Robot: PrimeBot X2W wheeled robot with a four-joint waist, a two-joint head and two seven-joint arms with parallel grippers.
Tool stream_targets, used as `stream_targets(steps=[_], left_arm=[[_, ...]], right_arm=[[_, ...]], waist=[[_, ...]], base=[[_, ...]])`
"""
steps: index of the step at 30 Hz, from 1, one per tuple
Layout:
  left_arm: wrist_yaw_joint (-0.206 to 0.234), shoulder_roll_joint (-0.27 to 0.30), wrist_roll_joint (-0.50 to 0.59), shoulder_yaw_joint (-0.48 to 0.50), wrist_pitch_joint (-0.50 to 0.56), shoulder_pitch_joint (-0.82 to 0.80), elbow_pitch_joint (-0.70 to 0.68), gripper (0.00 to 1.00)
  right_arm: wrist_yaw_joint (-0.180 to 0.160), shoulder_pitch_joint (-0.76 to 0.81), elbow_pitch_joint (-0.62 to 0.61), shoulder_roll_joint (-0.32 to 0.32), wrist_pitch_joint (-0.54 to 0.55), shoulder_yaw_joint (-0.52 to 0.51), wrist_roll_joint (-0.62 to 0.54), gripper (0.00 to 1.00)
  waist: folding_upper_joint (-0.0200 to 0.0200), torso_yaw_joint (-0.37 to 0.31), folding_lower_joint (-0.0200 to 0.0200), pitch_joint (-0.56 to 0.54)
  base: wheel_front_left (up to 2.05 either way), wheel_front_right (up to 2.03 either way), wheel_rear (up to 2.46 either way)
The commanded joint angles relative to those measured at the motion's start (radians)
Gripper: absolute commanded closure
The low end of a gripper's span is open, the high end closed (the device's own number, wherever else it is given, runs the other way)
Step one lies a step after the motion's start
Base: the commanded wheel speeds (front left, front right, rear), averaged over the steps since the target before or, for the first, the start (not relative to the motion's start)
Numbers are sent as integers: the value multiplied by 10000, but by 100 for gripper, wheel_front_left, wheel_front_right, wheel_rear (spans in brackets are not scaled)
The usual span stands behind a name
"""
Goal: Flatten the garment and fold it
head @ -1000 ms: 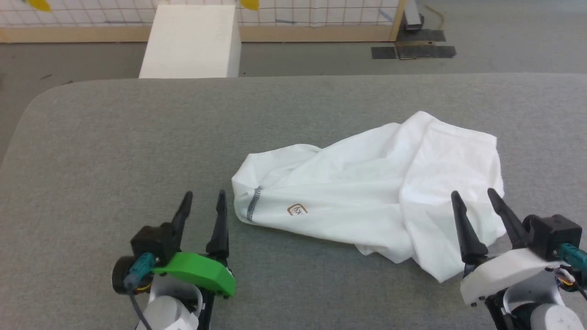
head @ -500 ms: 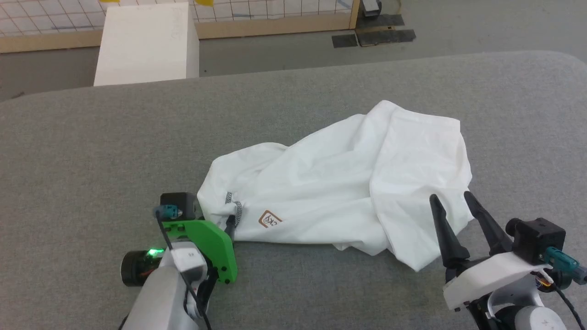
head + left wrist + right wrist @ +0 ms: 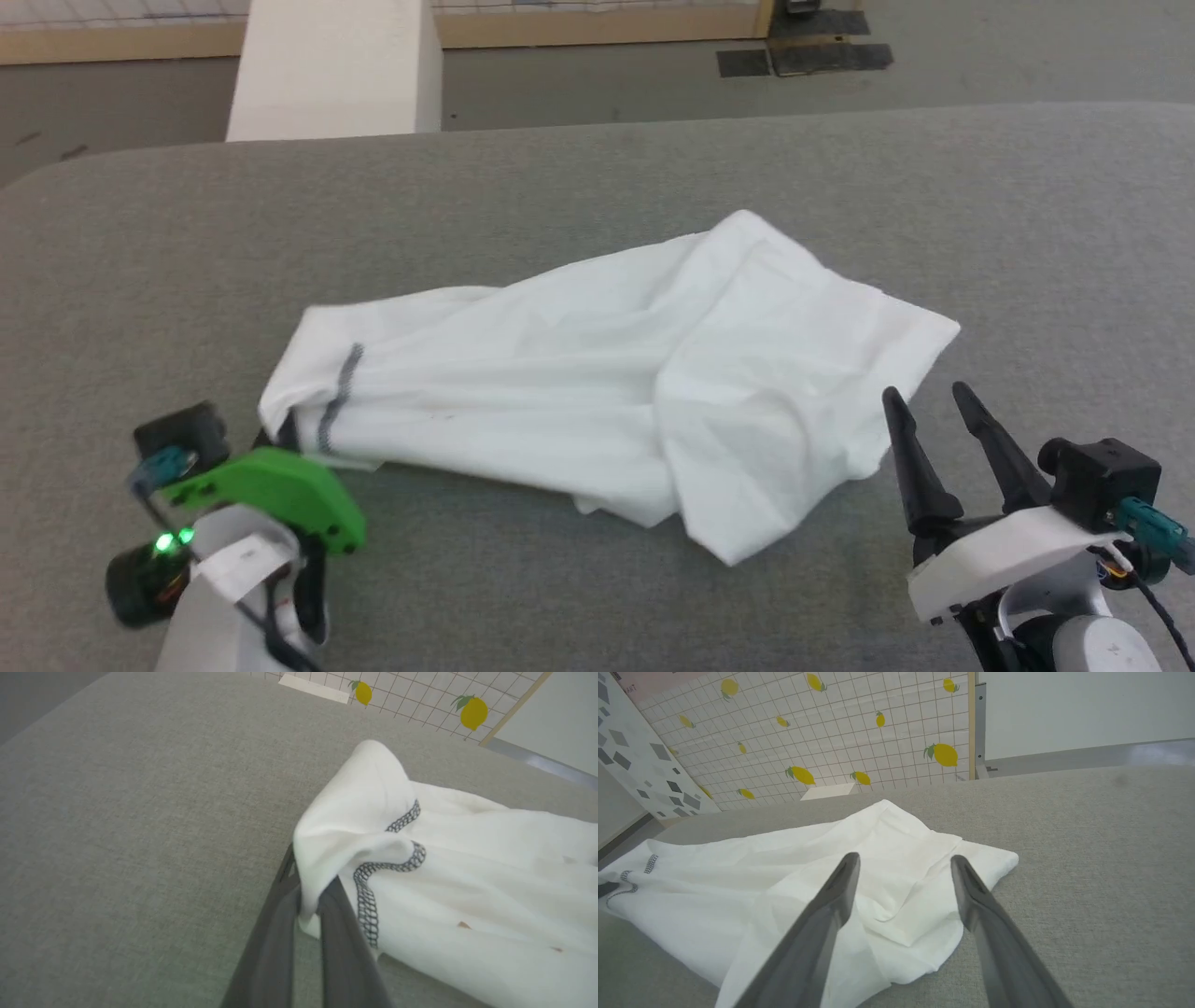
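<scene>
The light was bright and even. Faint shadows lay under the garment (image 3: 597, 373). The wrist pictures were blurry close up and bent at the edges.

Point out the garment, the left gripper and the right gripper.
garment (image 3: 579, 373), head view, middle of the cloth.
left gripper (image 3: 308, 900), left wrist view, between its fingertips.
right gripper (image 3: 926, 394), head view, between its fingertips.

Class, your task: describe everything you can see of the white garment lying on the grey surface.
The garment is white, thin-looking cloth with dark zigzag stitching near one end. It lies crumpled on the grey padded table, not yet flattened, one flap folded over its right part. The left gripper has its jaws shut on a fold at the stitched end. The open right gripper hangs by the other end, seemingly not touching it.
</scene>
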Motion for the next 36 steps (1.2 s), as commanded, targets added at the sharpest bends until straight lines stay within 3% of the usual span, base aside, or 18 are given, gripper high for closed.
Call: stream_targets(steps=[1, 2, 3, 4, 8, 17, 18, 19, 21, 22, 29, 36], left_arm=[[92, 134, -79, 150, -73, 369, -163, 100], [95, 142, -123, 188, -53, 537, -258, 100], [69, 131, -196, 206, -11, 718, -344, 66], [16, 111, -272, 196, 25, 846, -395, 1], [-244, -22, -521, 54, -107, 1219, -579, 0], [-591, -264, -229, -134, -3247, 1253, -1034, 0], [-617, -275, -205, -144, -3430, 1218, -998, 0], [-653, -291, -180, -160, -3599, 1167, -952, 0], [-716, -322, -150, -200, -3778, 1073, -867, 0], [-754, -337, -156, -231, -3822, 1040, -814, 0], [-782, -416, -159, -381, -3944, 896, -504, 0], [-813, -408, -139, -389, -3972, 888, -430, 0]], right_arm=[[-13, -79, -1, 16, 46, -20, -53, 0], [-13, -71, -7, 16, 95, -23, -63, 0], [-13, -61, -6, 16, 177, -41, -54, 0], [-13, -73, -9, 16, 253, -24, -57, 0], [-13, -161, -38, 16, 884, 273, 1, 0], [-13, -344, -142, 16, 4092, 489, -473, 0], [-13, -391, -176, 16, 4352, 507, -573, 15], [-13, -450, -223, 16, 4653, 535, -747, 52], [-13, -584, -342, 16, 5000, 616, -927, 88], [-13, -644, -392, 16, 5076, 612, -973, 100], [-13, -933, -756, 16, 4896, 351, -1057, 100], [-13, -846, -1447, 16, 2666, -2159, -682, 100]], waist=[[0, 464, 0, -126], [0, 554, 0, -147], [0, 688, 0, -161], [0, 781, 0, -159], [0, 1177, 0, -145], [0, 1792, 0, -2], [0, 1824, 0, 13], [0, 1863, 0, 29], [0, 1909, 0, 46], [0, 1925, 0, 49], [0, 1840, 0, 30], [0, 1630, 0, -118]], base=[[0, 0, 0], [0, 0, 0], [0, 0, 0], [0, 0, 0], [0, 0, 0], [0, 0, 0], [0, 0, 0], [0, 0, 0], [0, 0, 0], [0, 0, 0], [0, 0, 0], [0, 0, 0]])
